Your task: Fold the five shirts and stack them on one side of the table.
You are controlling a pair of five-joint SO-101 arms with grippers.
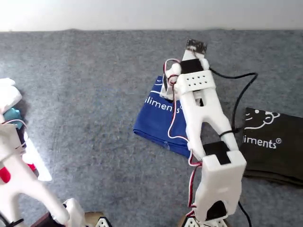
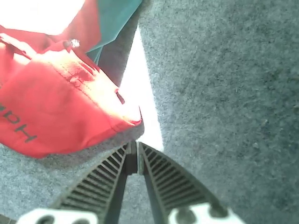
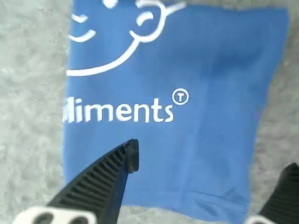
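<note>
Where the blue shirt [image 1: 154,118] lies folded in the middle of the grey mat [image 1: 85,94], the right gripper [image 3: 211,164] is over it with fingers spread wide, holding nothing. The high view adds a folded black shirt [image 1: 274,142] near it, farther right. The left wrist view brings in a crumpled red shirt [image 2: 51,107] and a teal shirt [image 2: 114,18], with the left gripper [image 2: 138,150] clenched on nothing just beside the red one.
</note>
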